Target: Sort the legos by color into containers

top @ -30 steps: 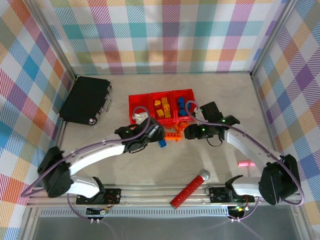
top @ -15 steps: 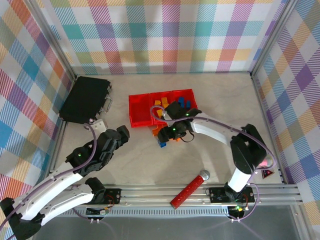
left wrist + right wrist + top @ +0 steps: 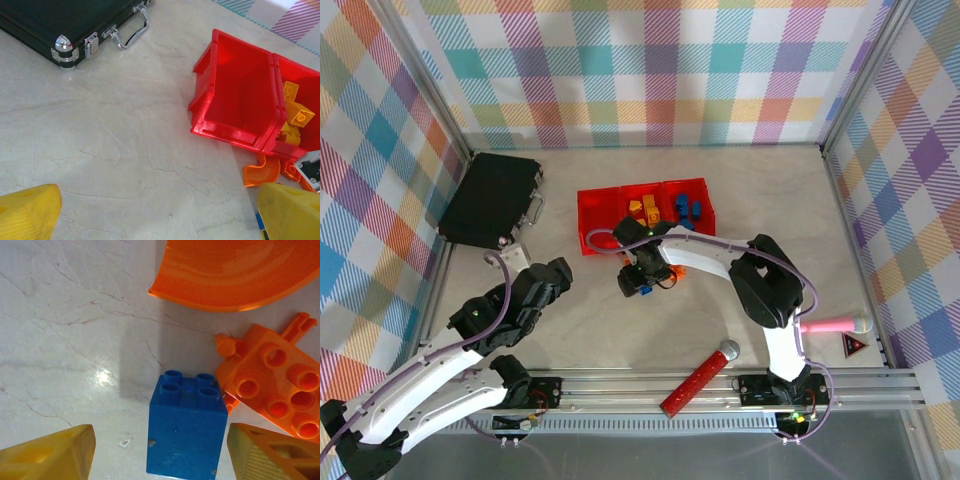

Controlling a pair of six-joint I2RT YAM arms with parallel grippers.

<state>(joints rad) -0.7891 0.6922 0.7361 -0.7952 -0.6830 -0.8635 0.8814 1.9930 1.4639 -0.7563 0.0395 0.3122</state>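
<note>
The right claw [image 3: 160,455] is hanging with jaws apart on either side of a blue lego [image 3: 186,432] that is sitting on the counter [image 3: 60,315] beside orange legos [image 3: 272,390], just in front of the red containers [image 3: 597,212], while the left claw [image 3: 159,215] is hovering wide open, holding nothing.

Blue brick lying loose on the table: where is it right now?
In the right wrist view, the blue brick stands on the table between the right gripper's open fingers, beside a flat orange piece, just in front of the red bins.
</note>
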